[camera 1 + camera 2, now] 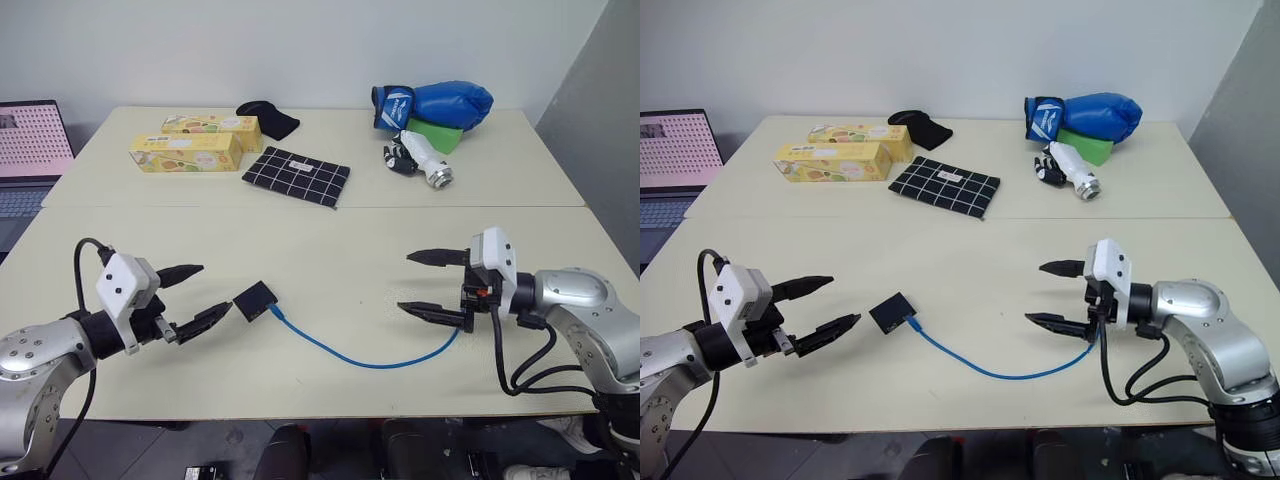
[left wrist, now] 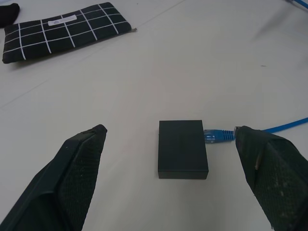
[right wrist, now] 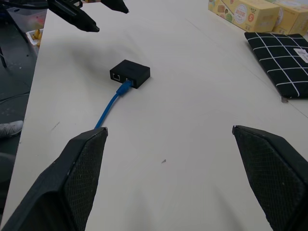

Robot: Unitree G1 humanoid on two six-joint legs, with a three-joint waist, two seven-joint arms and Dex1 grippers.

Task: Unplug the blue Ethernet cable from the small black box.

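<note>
My two head eyes look forward and down across the pale table (image 1: pixel 330 240) from its near edge. My left wrist camera sits low and close to the small matte black box (image 2: pixel 183 149) at its twelve o'clock. My right wrist camera views that box from farther off, near eleven o'clock.

- Small black box (image 1: pixel 255 300): matte, squarish, lying flat on the table.
- Blue Ethernet cable (image 1: pixel 370 360): plugged into the box's side, curving away across the tabletop.
</note>
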